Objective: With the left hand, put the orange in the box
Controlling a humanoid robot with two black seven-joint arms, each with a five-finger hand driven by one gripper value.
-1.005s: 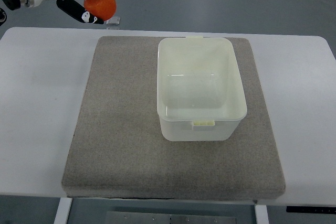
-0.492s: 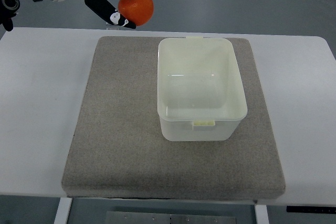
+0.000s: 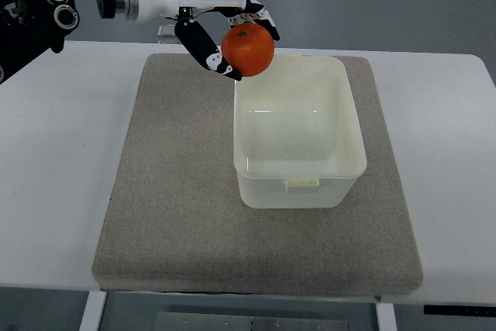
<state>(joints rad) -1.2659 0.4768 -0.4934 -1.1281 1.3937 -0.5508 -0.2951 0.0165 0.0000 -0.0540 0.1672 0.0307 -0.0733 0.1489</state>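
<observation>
My left hand (image 3: pixel 236 40) reaches in from the upper left and is shut on an orange (image 3: pixel 248 49). It holds the fruit in the air over the far left corner of the box (image 3: pixel 298 133). The box is a pale, translucent plastic tub with nothing inside, standing on a grey mat (image 3: pixel 178 191). Black-and-white fingers wrap the orange from above and from the left side. The right arm is out of the picture.
The grey mat lies on a white table (image 3: pixel 54 160). A small clear object (image 3: pixel 164 31) shows at the table's far edge, partly behind the left arm. Grey floor lies beyond the table.
The left hand has carried the orange rightwards and nearer, from beyond the table's far left edge to above the box's far left corner.
</observation>
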